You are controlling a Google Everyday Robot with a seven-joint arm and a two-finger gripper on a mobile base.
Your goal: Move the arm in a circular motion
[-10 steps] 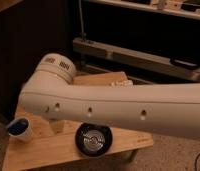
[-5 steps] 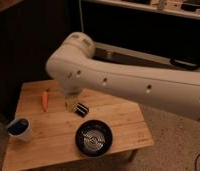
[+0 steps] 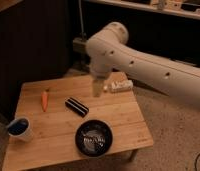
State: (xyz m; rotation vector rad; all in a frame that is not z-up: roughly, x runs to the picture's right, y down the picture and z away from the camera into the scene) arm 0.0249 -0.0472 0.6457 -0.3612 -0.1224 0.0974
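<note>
arm [image 3: 143, 60]: glossy white, built of thick rounded segments; enters from the right edge and runs up-left to a bulbous elbow joint at upper centre. Small dark screw holes are dotted along the shell. A short segment drops from the joint toward the table.
gripper [image 3: 97, 88]: tan, blunt tip at the end of the dropped segment, seen over the far-centre part of the table. Whether it touches the wood cannot be told. Jaw state cannot be told; nothing is seen held.
table [image 3: 128, 125]: low, rectangular, light wood with visible plank grain and squared edges.
carrot [image 3: 44, 99]: orange, tapered, lying on the left part of the table, long axis roughly near-to-far.
dark block [image 3: 76, 107]: small, oblong, black, with faint lighter bands; laid diagonally near table centre, right of the carrot, near-left of the gripper, apart from both.
bowl [image 3: 94, 138]: round, dark, shallow, glossy rim; pale mottled content or pattern inside, not identifiable. Set at the near edge, centre-right.
mug [image 3: 19, 128]: white, cylindrical, dark blue interior; placed at the near-left corner.
white packet [image 3: 120, 85]: small, pale, flattish, with dark markings; located at the far-right edge of the table, just right of the gripper, partly under the arm.
floor [image 3: 178, 145]: speckled grey-brown, rough texture, seen right of the table.
background: dark shelving and panels behind the table; detail not resolved.
</note>
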